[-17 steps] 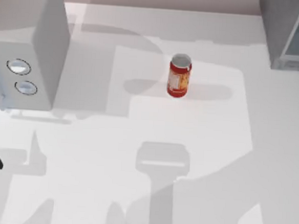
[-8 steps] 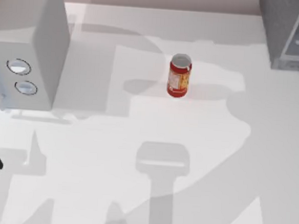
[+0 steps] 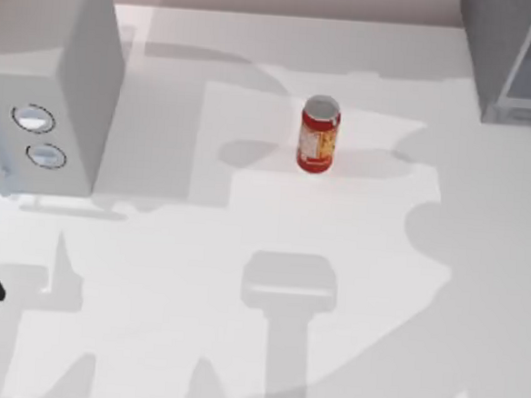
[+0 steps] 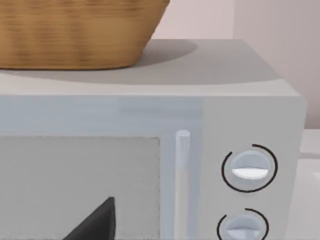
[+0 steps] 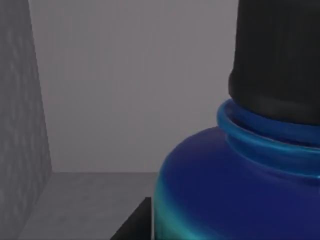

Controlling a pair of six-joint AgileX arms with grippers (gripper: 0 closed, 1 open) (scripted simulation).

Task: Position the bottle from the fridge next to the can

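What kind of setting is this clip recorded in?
Most likely a simulated kitchen counter: a grey microwave with two round dials and a wicker basket on top, a fridge at the white table's far right corner, and a red can standing mid-table.

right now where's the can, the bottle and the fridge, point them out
can [image 3: 319, 141]: top view, on its red and yellow label.
bottle [image 5: 225, 185]: right wrist view, on its dark blue shoulder.
fridge [image 3: 495, 51]: top view, on its grey side wall, at the table's far right.
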